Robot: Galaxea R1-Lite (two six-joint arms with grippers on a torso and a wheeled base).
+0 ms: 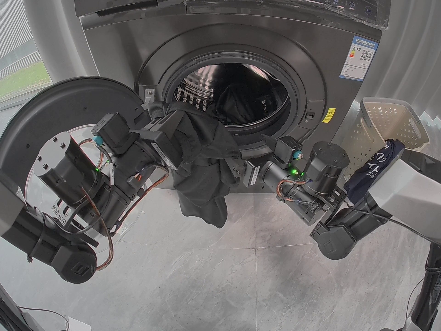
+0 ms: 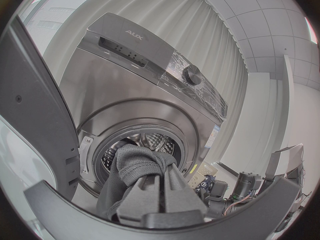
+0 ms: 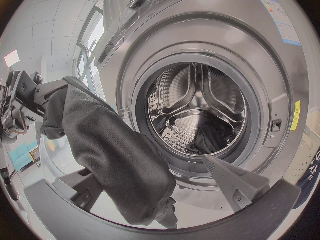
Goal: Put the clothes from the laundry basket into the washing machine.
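Your left gripper (image 2: 165,170) clamps the dark grey mesh garment (image 1: 202,162), which hangs below its fingers, with the washing machine's steel drum (image 1: 229,83) just beyond. Your right gripper (image 1: 247,149) stands open beside the cloth. You look mid-loading: close the right gripper on the cloth, then release the left.

A pale grey marbled tile floor (image 1: 229,276) spreads at 6 o'clock, a window (image 1: 20,70) with daylight and grass beyond sits at 9 o'clock, a light pleated curtain (image 1: 409,51) hangs at 2 o'clock, and overhead a white panelled ceiling (image 2: 273,17) carries a lit panel (image 3: 11,58).
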